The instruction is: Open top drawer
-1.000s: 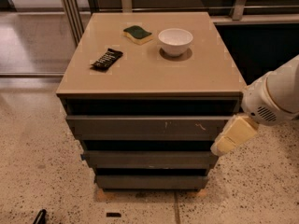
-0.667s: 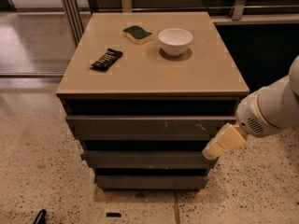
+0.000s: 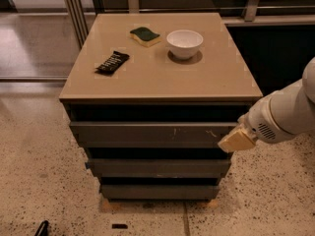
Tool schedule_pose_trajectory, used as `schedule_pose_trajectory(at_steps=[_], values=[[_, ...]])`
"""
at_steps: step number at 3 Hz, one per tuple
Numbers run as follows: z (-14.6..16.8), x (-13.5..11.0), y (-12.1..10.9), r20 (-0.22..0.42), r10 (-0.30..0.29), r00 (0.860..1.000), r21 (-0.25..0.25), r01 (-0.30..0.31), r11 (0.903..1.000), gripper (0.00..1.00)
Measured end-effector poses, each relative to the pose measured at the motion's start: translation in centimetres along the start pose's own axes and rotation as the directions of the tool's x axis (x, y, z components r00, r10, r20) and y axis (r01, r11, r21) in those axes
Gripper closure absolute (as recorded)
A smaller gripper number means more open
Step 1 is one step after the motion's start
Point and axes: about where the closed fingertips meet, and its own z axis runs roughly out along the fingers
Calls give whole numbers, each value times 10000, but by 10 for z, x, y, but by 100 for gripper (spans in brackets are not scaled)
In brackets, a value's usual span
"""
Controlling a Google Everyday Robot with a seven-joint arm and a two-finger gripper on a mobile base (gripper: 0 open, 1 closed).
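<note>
The top drawer (image 3: 147, 132) sat directly beneath the bench (image 3: 162, 77) top, apparently fully shut, no grey interior showing. The pincer (image 3: 237, 140) hung below the bench's front right corner, level with that drawer's right end, perhaps touching it. Whether it was spread or pressed together I could not tell. The whole pull remained undone.

- The arm (image 3: 290, 114) is wearing a smooth, rounded white shell.
- A small patch of dark vent holes (image 3: 266, 130) is showing near its wrist end.
- The gripper (image 3: 237, 140) is looking cream-yellow and blocky, sitting at the right end of the drawer (image 3: 147, 132).
</note>
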Motion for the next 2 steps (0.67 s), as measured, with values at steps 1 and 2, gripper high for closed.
schedule_pose_trajectory(at_steps=[1, 2], values=[[0, 0, 0, 0, 0, 10000, 0, 0, 10000, 65], [0, 0, 0, 1, 0, 10000, 0, 0, 10000, 89]])
